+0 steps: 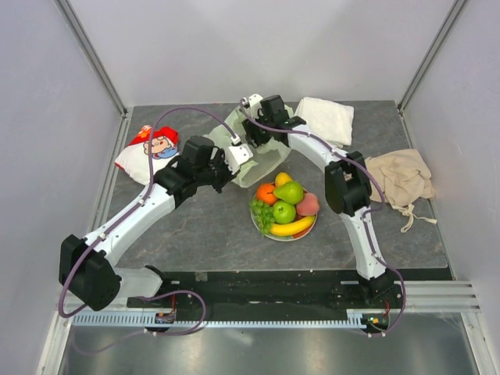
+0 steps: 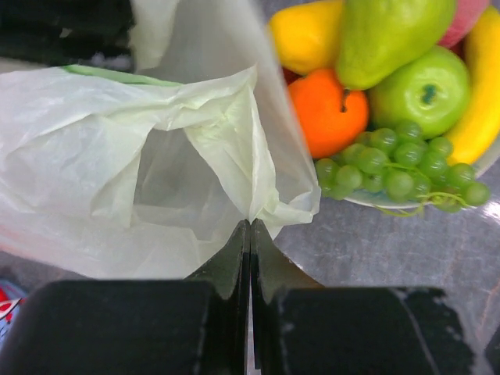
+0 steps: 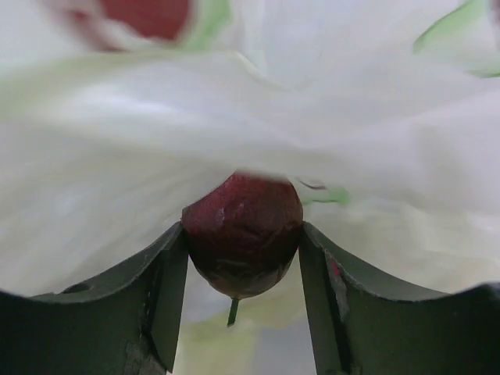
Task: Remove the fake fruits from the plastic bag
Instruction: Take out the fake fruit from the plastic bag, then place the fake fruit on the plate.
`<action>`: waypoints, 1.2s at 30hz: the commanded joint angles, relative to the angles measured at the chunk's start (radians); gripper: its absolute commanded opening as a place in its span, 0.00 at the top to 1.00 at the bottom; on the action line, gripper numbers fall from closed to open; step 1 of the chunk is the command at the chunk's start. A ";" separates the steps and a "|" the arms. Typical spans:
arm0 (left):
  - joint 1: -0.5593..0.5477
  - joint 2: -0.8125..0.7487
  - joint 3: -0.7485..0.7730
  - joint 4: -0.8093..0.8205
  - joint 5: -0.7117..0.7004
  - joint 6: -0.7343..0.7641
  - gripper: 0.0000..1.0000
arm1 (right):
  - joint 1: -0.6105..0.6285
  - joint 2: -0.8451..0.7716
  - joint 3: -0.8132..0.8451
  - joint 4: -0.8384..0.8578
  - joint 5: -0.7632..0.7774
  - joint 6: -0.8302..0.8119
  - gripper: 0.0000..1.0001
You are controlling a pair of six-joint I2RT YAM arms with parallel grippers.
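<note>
The pale-green plastic bag (image 1: 251, 152) lies at the table's middle back, its mouth open in the left wrist view (image 2: 148, 187). My left gripper (image 1: 237, 154) is shut on the bag's edge (image 2: 251, 221). My right gripper (image 1: 254, 134) is at the bag's far side, shut on a dark plum (image 3: 242, 233) with the bag's film (image 3: 234, 117) draped around it. Several fruits sit on the plate (image 1: 311, 224): a green pear (image 1: 289, 191), a green apple (image 1: 283, 212), an orange (image 1: 266, 192), a banana (image 1: 291, 227), a peach (image 1: 308, 205) and grapes (image 1: 261, 214).
A red-and-white snack packet (image 1: 150, 148) lies at the back left. A white folded towel (image 1: 326, 119) lies at the back right. A beige cloth bag (image 1: 398, 178) lies at the right edge. The plate of fruit sits just in front of the bag.
</note>
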 commanded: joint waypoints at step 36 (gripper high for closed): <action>0.085 0.180 0.213 0.190 -0.104 -0.236 0.98 | 0.051 -0.986 -0.857 -0.346 -0.531 -0.569 0.51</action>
